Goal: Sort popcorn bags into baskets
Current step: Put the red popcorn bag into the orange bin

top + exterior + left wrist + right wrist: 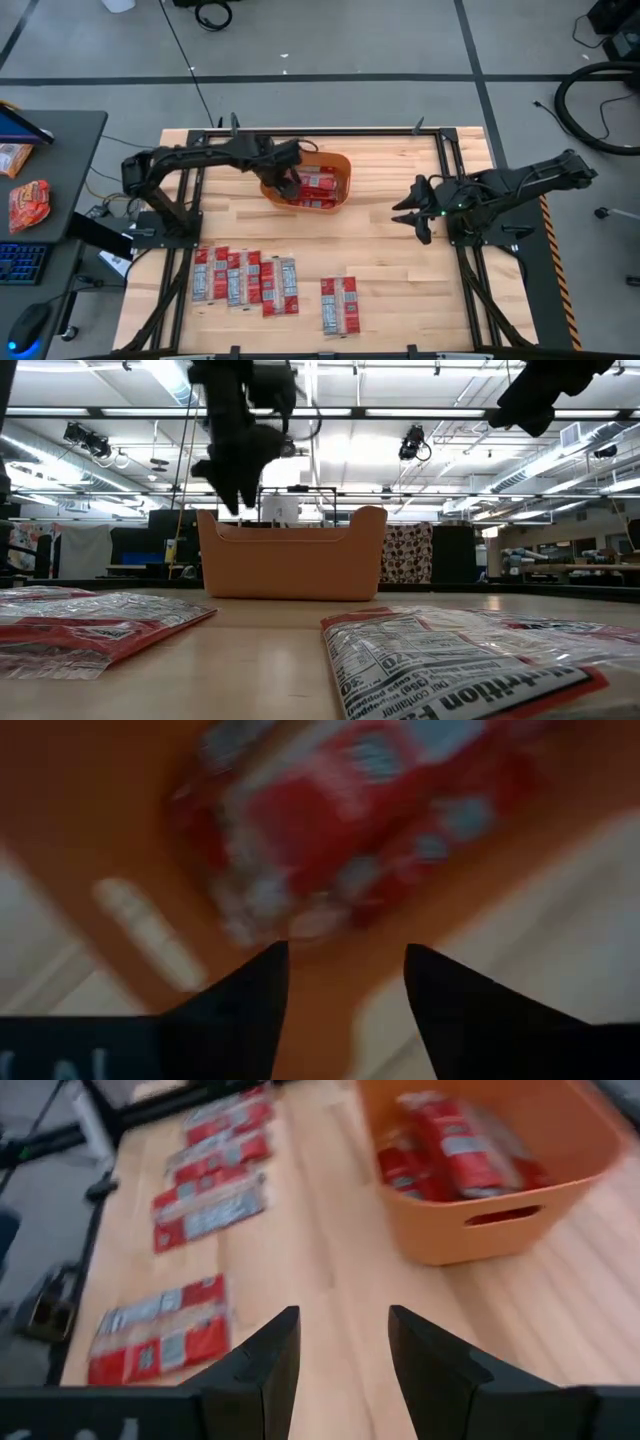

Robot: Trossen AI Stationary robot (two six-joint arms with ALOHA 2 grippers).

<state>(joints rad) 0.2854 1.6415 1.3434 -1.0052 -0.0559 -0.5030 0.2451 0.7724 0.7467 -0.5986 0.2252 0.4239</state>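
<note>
The orange tub [335, 165] stands at the table's far middle, and several red popcorn bags [318, 185] lie flat inside it. More bags lie flat in a row near the near-left edge [245, 278], with a single bag at the near middle. My left gripper [288, 182] is open and hangs over the tub's left part, above the rim [235, 470]. Its wrist view shows blurred bags [350, 810] below the open fingers [345, 980]. My right gripper [412, 215] is open and hovers over bare wood right of the tub [490, 1190].
Bare wood lies between the tub and the row of bags [210, 1210]. Black frame rails [455, 190] run along the table's sides. On a side desk to the left lie a larger orange-red crinkled packet [28, 203], a keyboard and a mouse.
</note>
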